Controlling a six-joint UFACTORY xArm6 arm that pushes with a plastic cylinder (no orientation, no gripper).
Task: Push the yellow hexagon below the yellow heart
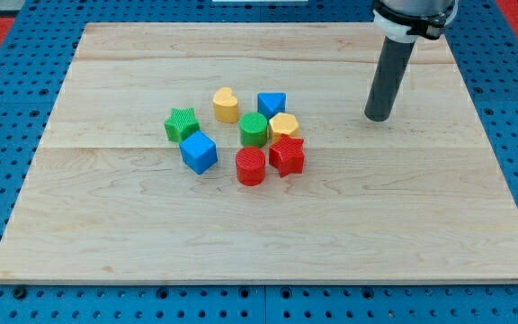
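The yellow hexagon sits near the board's middle, touching the green round block on its left and the red star just below it. The yellow heart lies up and to the left of the hexagon, beyond the green round block. My tip rests on the board well to the right of the cluster, about a hundred pixels right of the hexagon and slightly higher. It touches no block.
A blue triangle lies just above the hexagon. A red cylinder sits beside the red star. A green star and a blue cube lie at the cluster's left. The wooden board is edged by blue pegboard.
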